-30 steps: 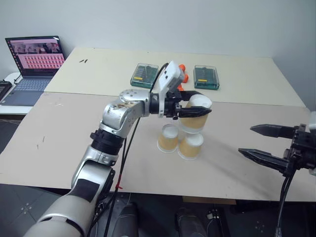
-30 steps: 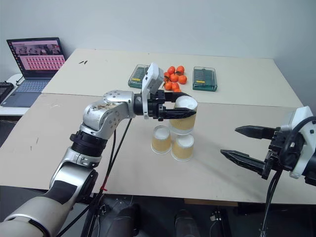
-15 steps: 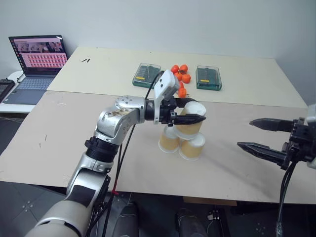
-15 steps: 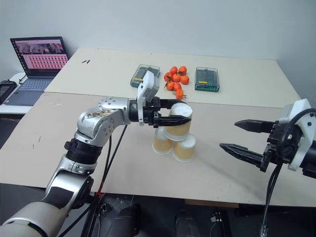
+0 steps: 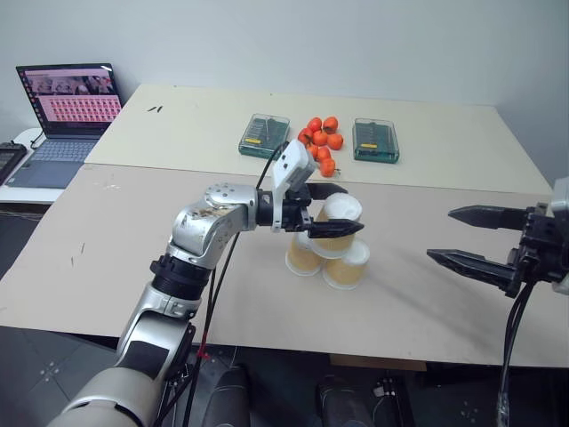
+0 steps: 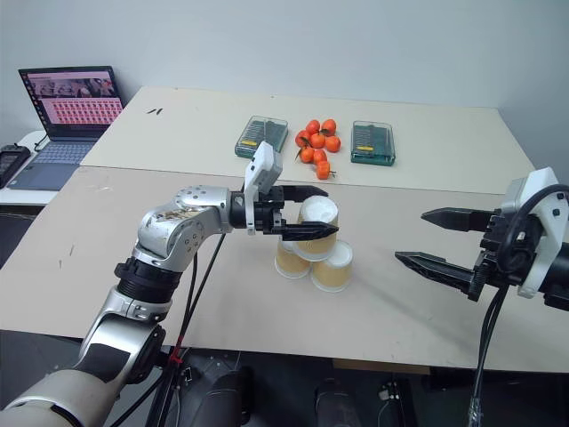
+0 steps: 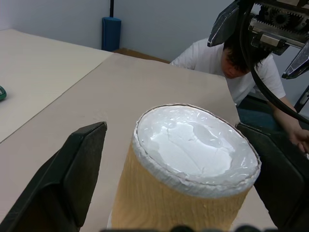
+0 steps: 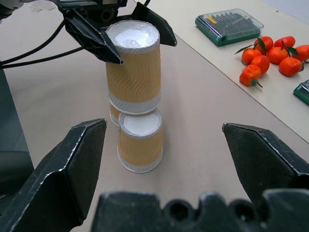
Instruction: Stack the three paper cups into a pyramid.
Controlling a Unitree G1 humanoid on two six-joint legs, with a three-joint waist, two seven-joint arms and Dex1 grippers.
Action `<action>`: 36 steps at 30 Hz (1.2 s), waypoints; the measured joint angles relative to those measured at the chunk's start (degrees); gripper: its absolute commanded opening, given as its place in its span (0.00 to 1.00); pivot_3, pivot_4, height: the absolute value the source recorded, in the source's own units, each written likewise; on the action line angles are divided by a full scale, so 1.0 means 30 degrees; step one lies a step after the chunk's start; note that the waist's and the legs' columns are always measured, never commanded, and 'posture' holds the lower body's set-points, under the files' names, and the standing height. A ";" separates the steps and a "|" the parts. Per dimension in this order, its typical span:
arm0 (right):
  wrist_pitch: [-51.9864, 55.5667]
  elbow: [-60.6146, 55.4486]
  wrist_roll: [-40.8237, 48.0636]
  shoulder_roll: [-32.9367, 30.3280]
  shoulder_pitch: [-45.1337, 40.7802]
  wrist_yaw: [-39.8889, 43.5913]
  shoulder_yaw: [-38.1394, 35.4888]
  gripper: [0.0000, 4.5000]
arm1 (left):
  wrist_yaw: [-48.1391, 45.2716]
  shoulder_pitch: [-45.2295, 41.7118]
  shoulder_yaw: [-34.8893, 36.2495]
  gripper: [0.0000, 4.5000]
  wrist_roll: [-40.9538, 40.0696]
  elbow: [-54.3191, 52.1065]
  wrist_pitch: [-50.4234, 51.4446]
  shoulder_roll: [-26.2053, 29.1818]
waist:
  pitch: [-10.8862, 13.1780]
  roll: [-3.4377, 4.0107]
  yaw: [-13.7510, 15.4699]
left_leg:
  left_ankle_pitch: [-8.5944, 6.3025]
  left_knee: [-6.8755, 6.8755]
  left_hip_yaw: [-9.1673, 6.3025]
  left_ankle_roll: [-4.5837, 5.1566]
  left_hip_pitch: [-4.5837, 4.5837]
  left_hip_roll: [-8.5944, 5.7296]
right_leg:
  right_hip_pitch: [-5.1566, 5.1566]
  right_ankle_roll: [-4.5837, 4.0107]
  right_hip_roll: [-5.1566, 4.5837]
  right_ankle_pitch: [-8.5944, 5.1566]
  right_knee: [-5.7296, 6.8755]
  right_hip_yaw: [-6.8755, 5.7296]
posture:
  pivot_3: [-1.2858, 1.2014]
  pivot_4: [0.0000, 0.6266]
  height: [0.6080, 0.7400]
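Note:
Three paper cups stand upside down near the middle of the table. Two lower cups, the left one (image 5: 302,258) and the right one (image 5: 347,265), sit side by side on the tabletop. The third cup (image 5: 340,222) rests on top of them. My left gripper (image 5: 351,209) reaches in level from the left and is open, one finger (image 7: 77,164) on each side of the top cup (image 7: 193,159) with a gap on both sides. My right gripper (image 5: 441,235) hovers open to the right of the stack (image 8: 133,67), apart from it, holding nothing.
A cluster of small orange fruits (image 5: 322,142) lies at the back between two green tool cases (image 5: 263,135) (image 5: 375,140). An open laptop (image 5: 67,102) sits at the far left. A person (image 7: 227,58) sits beyond the table's right end.
My left gripper, shut on the top cup before, has sunk slightly with it onto the two lower cups and opened. The right gripper has barely moved.

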 measured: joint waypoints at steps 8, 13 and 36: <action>-0.0231 0.0169 -0.0011 -0.0016 0.0019 0.0151 0.0009 1.00 | 0.0390 -0.1112 0.0726 0.99 -0.0155 0.1070 0.0030 -0.0479 | 0.0001 -0.0001 0.0004 | 0.0000 0.0003 -0.0002 0.0000 -0.0004 -0.0001 | -0.0003 0.0001 0.0000 -0.0001 0.0002 -0.0001 | 0.52 0.24 0.96; -0.0492 0.0485 -0.0146 -0.0044 -0.0209 0.0288 0.0532 1.00 | 0.0701 -0.2726 0.1991 0.99 -0.0763 0.1889 0.0055 -0.0707 | 0.0000 0.0000 0.0001 | 0.0000 0.0000 -0.0001 0.0000 -0.0002 -0.0001 | -0.0002 0.0003 0.0000 -0.0002 0.0000 -0.0002 | 0.52 0.24 0.96; -0.2562 0.2772 -0.2514 -0.1115 -0.0405 0.1795 0.2895 1.00 | 0.0971 0.0045 0.5777 0.99 -0.1550 -0.0638 0.0939 0.5303 | -0.0022 0.0036 -0.0541 | -0.0002 -0.0062 0.0046 -0.0004 0.0047 0.0015 | -0.0004 -0.0003 -0.0002 -0.0012 0.0001 0.0037 | 0.52 0.24 0.96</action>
